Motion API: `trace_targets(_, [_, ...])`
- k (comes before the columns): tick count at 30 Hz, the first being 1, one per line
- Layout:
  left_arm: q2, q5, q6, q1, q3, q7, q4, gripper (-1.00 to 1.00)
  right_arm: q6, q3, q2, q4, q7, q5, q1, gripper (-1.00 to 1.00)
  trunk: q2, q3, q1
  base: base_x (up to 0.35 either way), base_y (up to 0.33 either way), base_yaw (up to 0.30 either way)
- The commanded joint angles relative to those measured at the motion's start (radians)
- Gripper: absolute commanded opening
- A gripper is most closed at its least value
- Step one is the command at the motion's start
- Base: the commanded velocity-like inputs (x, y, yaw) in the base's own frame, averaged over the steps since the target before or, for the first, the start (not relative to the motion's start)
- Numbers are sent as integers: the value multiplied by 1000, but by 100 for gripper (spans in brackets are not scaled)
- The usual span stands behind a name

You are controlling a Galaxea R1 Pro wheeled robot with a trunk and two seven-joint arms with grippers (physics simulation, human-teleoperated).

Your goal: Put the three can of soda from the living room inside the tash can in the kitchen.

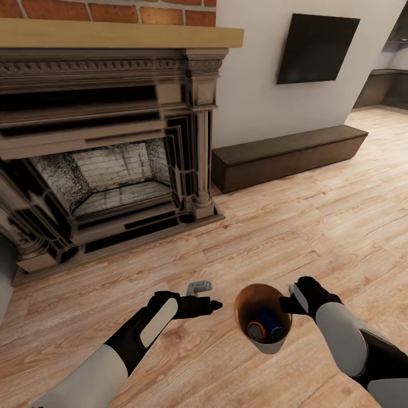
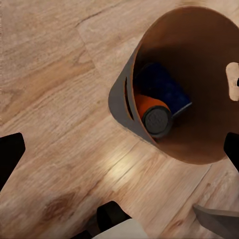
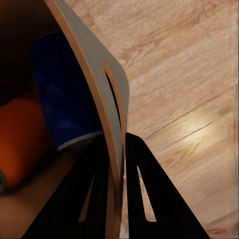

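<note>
Cans ride inside the tash can [image 1: 263,318], whose thin wall is pinched between the right tool [image 3: 119,149]'s fingers, carried above the living room's wood floor [image 1: 294,226] in front of the fireplace [image 1: 107,158]. Left tool [image 1: 205,296] hangs just beside the bin, fingers apart, holding nothing. Risk, as I judge it: that single-wall grip lets the bin swing or tip on the drive to the kitchen, spilling cans. Left wrist view looks down on an orange can [image 2: 152,112] and the dark blue can [image 2: 164,84]; right wrist view shows the pinch itself.
</note>
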Motion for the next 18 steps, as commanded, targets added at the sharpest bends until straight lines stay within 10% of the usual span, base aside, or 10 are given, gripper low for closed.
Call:
trace_targets(1, [0,0,-2,0,0,0,6,100,-1,0,-9,1,4,-8,1,-100,0,0,0,0,0,0])
trace_targets(18, [75,0,-9,-5,2,21,119,100,-59,-1,-39,16,7,-9,17,-100,0,0,0,0,0,0])
